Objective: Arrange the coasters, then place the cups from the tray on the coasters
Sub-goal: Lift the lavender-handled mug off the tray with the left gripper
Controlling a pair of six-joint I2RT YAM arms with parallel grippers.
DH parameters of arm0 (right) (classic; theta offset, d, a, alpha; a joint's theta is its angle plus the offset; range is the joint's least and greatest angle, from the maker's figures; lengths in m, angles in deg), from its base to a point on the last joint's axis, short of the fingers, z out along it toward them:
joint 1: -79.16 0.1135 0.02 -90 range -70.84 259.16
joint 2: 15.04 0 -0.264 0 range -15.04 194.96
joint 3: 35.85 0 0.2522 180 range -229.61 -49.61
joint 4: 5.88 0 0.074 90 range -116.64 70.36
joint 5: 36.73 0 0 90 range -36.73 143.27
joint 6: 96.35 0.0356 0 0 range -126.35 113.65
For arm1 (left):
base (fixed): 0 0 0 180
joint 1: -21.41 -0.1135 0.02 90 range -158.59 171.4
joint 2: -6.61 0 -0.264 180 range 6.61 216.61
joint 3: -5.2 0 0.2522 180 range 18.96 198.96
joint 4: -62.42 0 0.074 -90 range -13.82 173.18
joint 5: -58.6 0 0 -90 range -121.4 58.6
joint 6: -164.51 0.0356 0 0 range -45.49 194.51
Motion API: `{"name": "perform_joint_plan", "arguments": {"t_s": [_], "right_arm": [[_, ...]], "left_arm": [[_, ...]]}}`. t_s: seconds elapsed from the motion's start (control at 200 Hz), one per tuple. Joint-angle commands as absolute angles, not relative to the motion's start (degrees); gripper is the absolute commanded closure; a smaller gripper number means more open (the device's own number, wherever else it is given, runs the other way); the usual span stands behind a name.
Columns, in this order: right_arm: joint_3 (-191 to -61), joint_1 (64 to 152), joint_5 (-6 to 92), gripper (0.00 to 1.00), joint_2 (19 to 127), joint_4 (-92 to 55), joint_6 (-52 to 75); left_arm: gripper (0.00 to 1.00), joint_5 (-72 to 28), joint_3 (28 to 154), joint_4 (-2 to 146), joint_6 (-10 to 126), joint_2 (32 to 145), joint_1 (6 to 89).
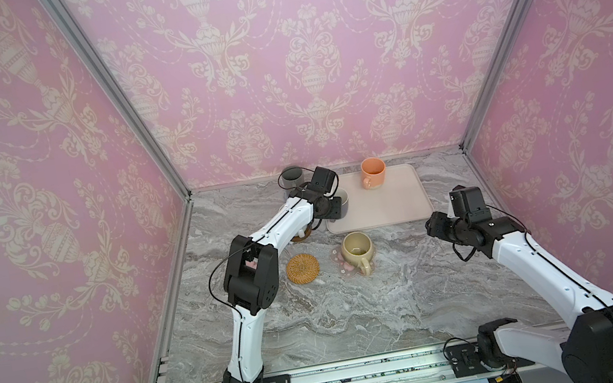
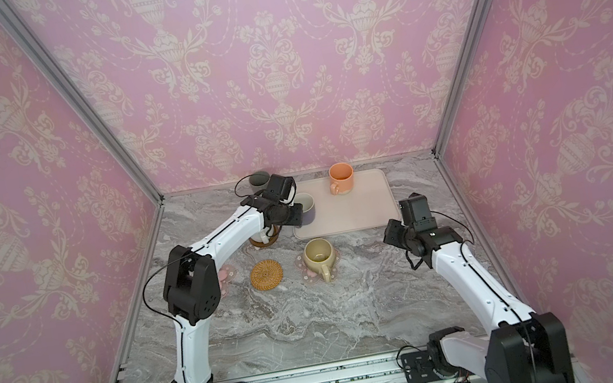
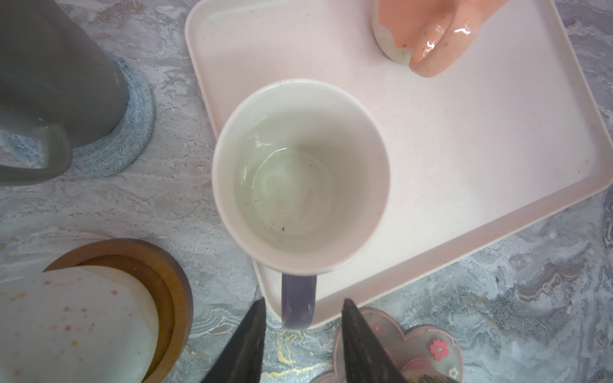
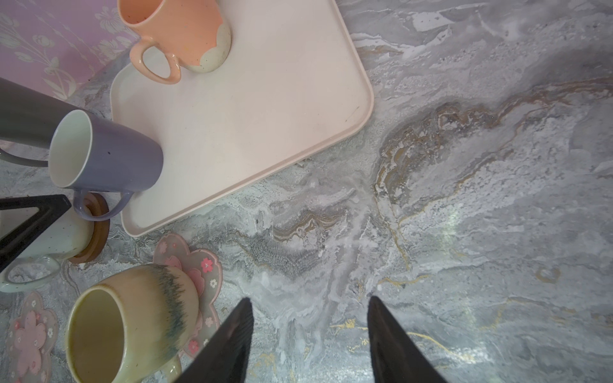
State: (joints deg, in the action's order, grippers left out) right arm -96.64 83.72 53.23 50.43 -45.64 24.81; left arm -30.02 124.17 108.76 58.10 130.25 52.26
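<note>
A lavender cup (image 3: 298,175) stands on the tray (image 3: 464,149) at its near-left corner, with a peach cup (image 1: 372,173) at the tray's back. My left gripper (image 3: 303,301) is open, its fingers on either side of the lavender handle without touching it. The dark grey cup (image 1: 292,178) sits on the light-blue coaster (image 3: 132,116), the speckled white cup (image 3: 73,325) on the brown disc (image 3: 172,291), and the beige-yellow cup (image 1: 356,249) on a flower coaster (image 1: 345,272). The rattan coaster (image 1: 302,268) and another flower coaster (image 2: 226,273) are bare. My right gripper (image 4: 308,300) is open over bare marble.
The marble table (image 1: 359,318) is walled in pink on three sides, with metal posts at the back corners. My left arm's elbow (image 1: 251,273) hangs over the near-left coasters. The right arm (image 1: 517,250) stands by the tray's near-right corner.
</note>
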Motion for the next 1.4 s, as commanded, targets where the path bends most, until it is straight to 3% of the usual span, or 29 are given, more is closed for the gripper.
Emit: {"name": "perform_joint_plan", "arguments": {"t_s": [0.0,0.115,0.32,0.811,1.061,1.206,1.396], "right_arm": [[-95.93,83.29,54.50,0.43,49.12,-46.57,24.90],[-96.10,83.33,54.41,0.43,49.07,-46.78,24.89],[-96.10,83.30,54.83,0.43,49.17,-46.58,24.55],[-95.76,83.29,56.09,0.43,48.67,-46.99,23.89],[-95.36,83.29,55.20,0.43,49.89,-46.22,24.14],[-95.06,83.29,55.87,0.43,49.37,-46.48,23.95],[-94.53,83.32,56.43,0.43,48.51,-46.81,23.80]], "left_arm": [[0.59,-28.90,126.96,110.51,56.98,132.95,51.90],[0.60,-29.18,129.92,113.30,56.38,134.60,51.97],[0.59,-30.08,123.03,108.17,56.48,131.13,51.82],[0.61,-29.83,135.31,114.79,56.40,139.02,51.81],[0.62,-30.18,133.84,115.05,56.16,139.64,51.82],[0.65,-30.69,135.41,115.15,56.46,140.61,51.82],[0.77,-31.29,139.30,117.11,56.59,143.12,51.81]]}}
